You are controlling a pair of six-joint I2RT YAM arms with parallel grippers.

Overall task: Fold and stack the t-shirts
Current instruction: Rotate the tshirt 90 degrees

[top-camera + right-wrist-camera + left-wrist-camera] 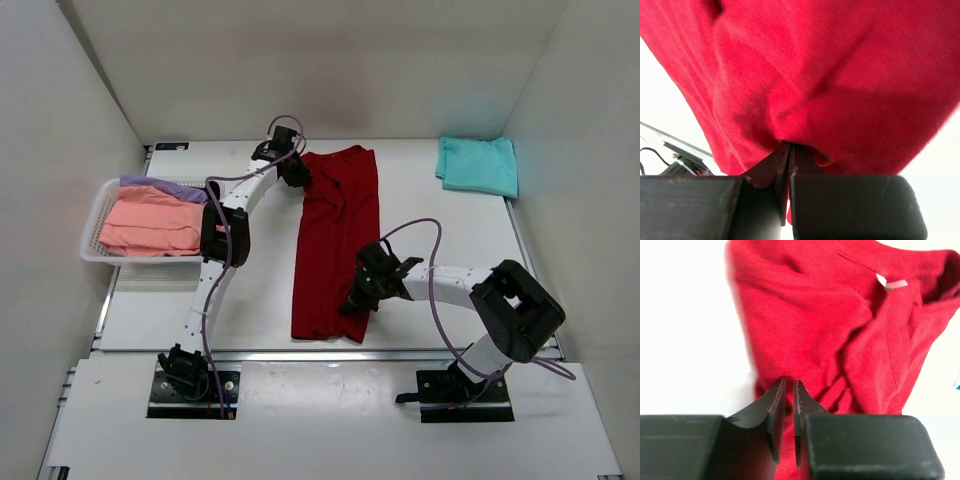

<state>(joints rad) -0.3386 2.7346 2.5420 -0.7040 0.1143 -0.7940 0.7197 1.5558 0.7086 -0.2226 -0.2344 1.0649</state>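
Note:
The dark red t-shirt lies as a long folded strip down the middle of the table. My left gripper is at its far left corner, slightly open at the red cloth. My right gripper is at its near right edge, shut on a bunched fold of the red t-shirt. A folded teal t-shirt lies at the far right. The salmon pink t-shirt lies in the basket over the lavender t-shirt.
The white mesh basket stands at the table's left edge. White walls close in the table on three sides. The table's near edge runs just below the shirt's hem.

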